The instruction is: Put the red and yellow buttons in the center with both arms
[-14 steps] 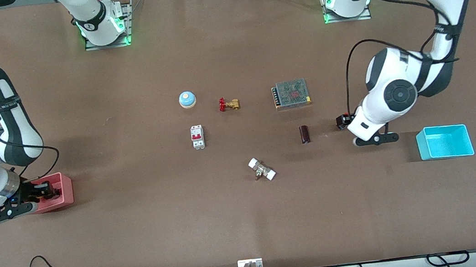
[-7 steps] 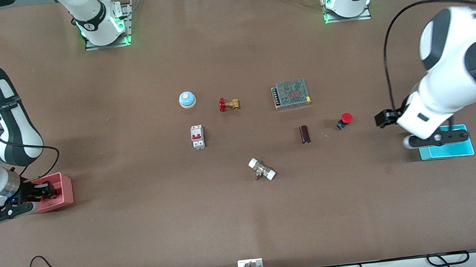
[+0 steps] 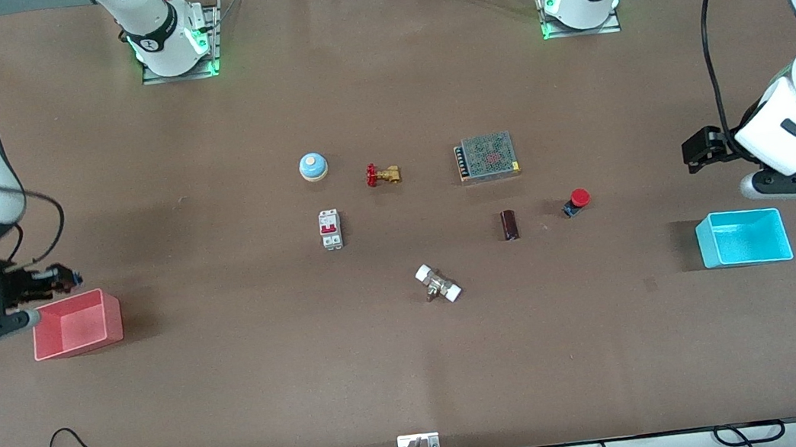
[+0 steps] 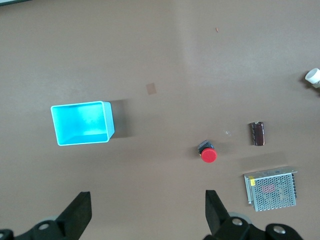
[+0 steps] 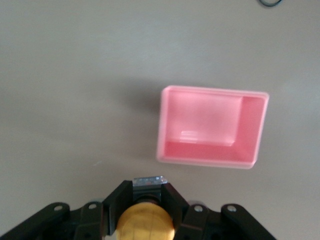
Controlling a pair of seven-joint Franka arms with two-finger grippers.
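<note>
The red button (image 3: 578,200) lies on the brown tabletop beside a dark brown cylinder (image 3: 510,224); it also shows in the left wrist view (image 4: 208,154). My left gripper (image 3: 700,150) is open and empty, up in the air over the table near the cyan bin (image 3: 739,215); its jaws (image 4: 147,215) stand wide apart. My right gripper (image 3: 54,283) is up over the table beside the pink bin (image 3: 73,298). It is shut (image 5: 147,192) on the yellow button (image 5: 145,222). The pink bin (image 5: 200,152) is empty.
Mid-table stand a blue bell (image 3: 313,165), a red-handled brass valve (image 3: 382,174), a mesh-covered power supply (image 3: 487,156), a white circuit breaker (image 3: 330,228) and a white-capped fitting (image 3: 438,283). The cyan bin (image 4: 111,120) is empty.
My left gripper let go of the red button on the table and drew back and up toward the cyan bin. My right gripper rose out of the pink bin with the yellow button.
</note>
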